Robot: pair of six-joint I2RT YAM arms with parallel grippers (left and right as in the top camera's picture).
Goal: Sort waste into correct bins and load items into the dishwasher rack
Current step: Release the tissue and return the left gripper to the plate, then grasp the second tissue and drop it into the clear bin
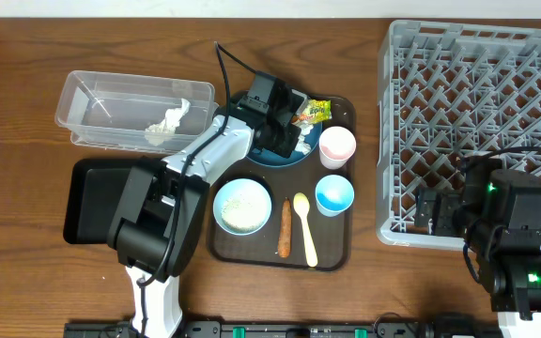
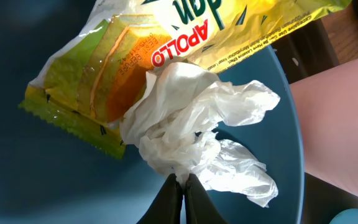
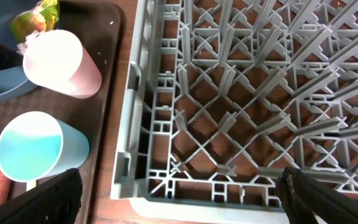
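Left fingers on tissue, blue plate

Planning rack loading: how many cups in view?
2. Pink cup on the tray's right side; blue cup right beside it, nearer the robot. Both upright. Left arm covers part of the tray, so another could be hidden.

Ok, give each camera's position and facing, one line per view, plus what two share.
Overhead: above the table, looking straight down; left arm, right arm, serving tray, dishwasher rack.
Left wrist: on the left gripper, facing crumpled tissue, wrapper and blue plate; closed fingers show.
Right wrist: on the right gripper, raised, facing the rack's corner; spread fingers show.
Right wrist and overhead share pink cup, light blue cup.
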